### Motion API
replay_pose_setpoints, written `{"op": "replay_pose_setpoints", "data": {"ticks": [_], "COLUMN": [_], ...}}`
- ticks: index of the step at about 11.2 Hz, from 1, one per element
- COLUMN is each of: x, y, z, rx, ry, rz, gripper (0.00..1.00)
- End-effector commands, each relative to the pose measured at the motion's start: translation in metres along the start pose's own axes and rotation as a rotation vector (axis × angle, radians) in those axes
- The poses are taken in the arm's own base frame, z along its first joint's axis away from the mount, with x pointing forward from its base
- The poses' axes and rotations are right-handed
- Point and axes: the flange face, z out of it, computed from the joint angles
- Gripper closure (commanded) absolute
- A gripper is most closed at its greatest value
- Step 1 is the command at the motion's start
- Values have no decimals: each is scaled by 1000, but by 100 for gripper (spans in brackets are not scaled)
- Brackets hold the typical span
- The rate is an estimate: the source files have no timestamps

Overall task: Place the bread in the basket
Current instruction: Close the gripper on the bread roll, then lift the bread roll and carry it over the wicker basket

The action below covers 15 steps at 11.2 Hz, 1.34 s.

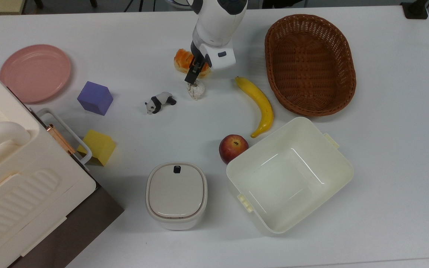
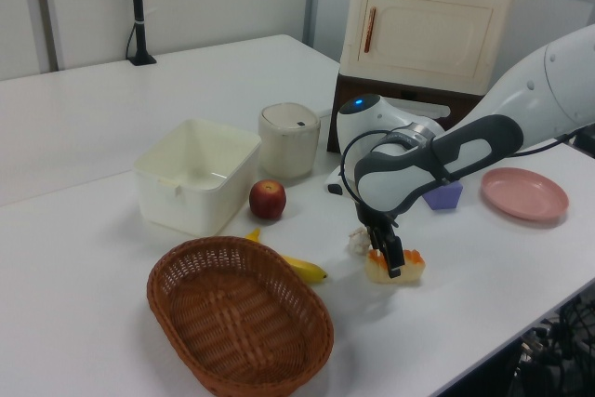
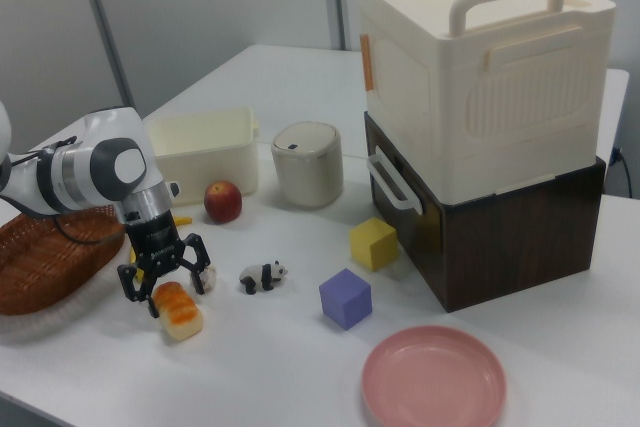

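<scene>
Gripper (image 3: 162, 280) is hanging just above the bread (image 3: 177, 310), fingers spread wide and gripping nothing; in the right view one fingertip is sitting at each side of the loaf's far end. Bread is lying on the white table (image 1: 385, 149), not in the basket (image 1: 310, 63), which is standing well apart toward the top view's right. White lumpy ball (image 1: 196, 89) is sitting just beside the bread, under the dark fingertip in the top view. Panda figurine (image 1: 159, 102) is standing near the ball, banana (image 1: 258, 104) is lying between bread and basket. Red apple (image 1: 232, 147) is touching the cream square tub (image 1: 289, 175)
</scene>
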Motion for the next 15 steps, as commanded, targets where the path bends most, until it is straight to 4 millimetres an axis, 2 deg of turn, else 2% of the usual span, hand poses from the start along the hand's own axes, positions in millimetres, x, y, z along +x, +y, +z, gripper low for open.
{"op": "replay_pose_setpoints", "data": {"ticks": [1, 2, 3, 6, 9, 11, 15], "x": [0, 0, 0, 1, 2, 19, 54], "y": [1, 2, 8, 9, 15, 11, 3], "z": [-4, -5, -12, -17, -42, -67, -134], "rx": [-37, -36, -44, -33, -40, -62, -47], "ry": [-7, -8, 0, -1, -7, 12, 176], "rz": [16, 18, 27, 83, 227, 307, 486], "gripper": [63, 77, 80, 82, 82, 82, 82]}}
